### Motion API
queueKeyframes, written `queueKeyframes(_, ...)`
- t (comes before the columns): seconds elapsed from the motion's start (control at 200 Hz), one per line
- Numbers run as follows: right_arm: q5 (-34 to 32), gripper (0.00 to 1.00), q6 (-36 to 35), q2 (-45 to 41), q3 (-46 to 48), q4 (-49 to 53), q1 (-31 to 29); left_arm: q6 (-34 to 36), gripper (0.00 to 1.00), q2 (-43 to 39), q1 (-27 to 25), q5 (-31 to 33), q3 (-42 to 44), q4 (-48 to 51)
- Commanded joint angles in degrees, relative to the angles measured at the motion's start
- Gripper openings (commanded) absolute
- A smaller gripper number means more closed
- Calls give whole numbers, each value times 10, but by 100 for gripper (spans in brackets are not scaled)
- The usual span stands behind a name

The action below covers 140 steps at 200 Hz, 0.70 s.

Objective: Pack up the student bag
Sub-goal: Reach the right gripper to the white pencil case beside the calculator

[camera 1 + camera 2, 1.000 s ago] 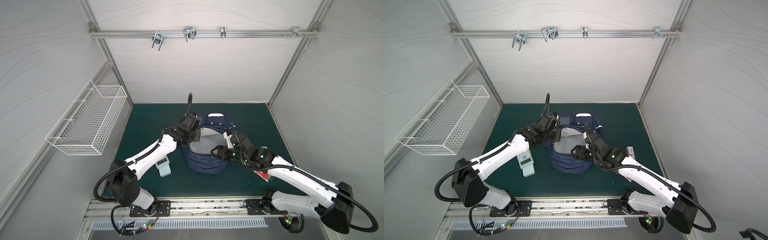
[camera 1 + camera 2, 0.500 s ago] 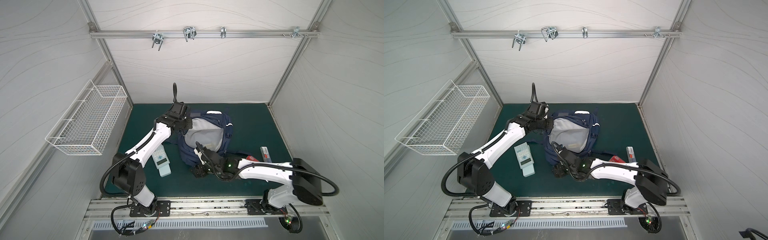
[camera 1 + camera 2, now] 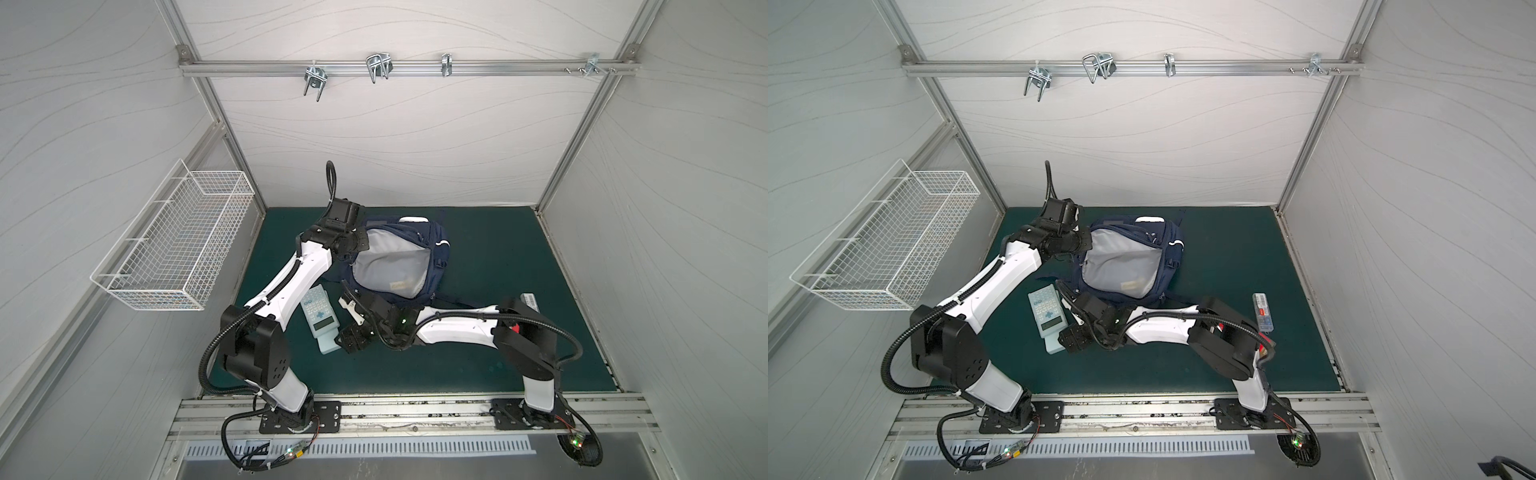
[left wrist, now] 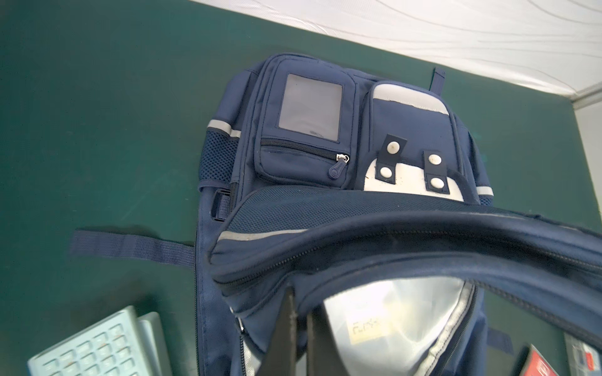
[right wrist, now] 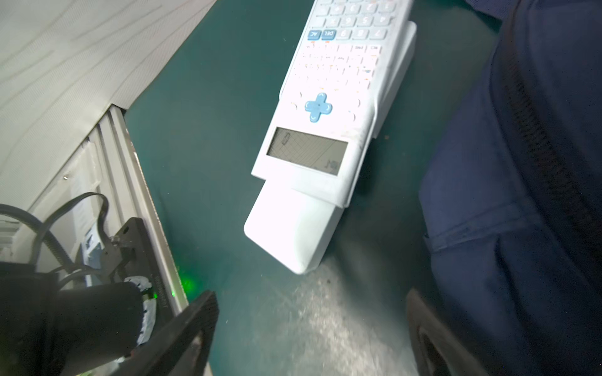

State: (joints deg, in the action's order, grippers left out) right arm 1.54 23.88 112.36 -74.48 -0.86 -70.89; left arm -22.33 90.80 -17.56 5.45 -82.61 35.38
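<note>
Your left pincer (image 4: 301,338) pinches the student bag (image 4: 303,136) by its rim; your right pincer (image 5: 309,341) is spread, calculator (image 5: 312,136) just ahead.

Place: we take this for a robotics test cell in a lab, not a home or a shop
Walls: we see plain white panels (image 3: 395,145) on three sides, held in a bare aluminium frame (image 3: 582,137)
Floor: we find a dark green mat (image 3: 490,257) as the work surface
Fixtures: we note a metal rail (image 3: 498,67) with hooks (image 3: 377,66) across the back and a white wire basket (image 3: 166,249) on the side wall
Machines: we count two white-and-black robot arms (image 3: 291,282) bolted to a slotted aluminium base (image 3: 415,409) at the front edge
</note>
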Motion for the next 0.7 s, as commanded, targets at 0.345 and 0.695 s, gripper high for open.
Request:
queueKeyframes(0.345,-118,99,-106,163,-248,167,-14,24,0,-78,36,30,13,-57)
queueKeyframes(0.695,-154,99,-126,246,-363,244,-36,36,0,-100,36,-15,63,-81)
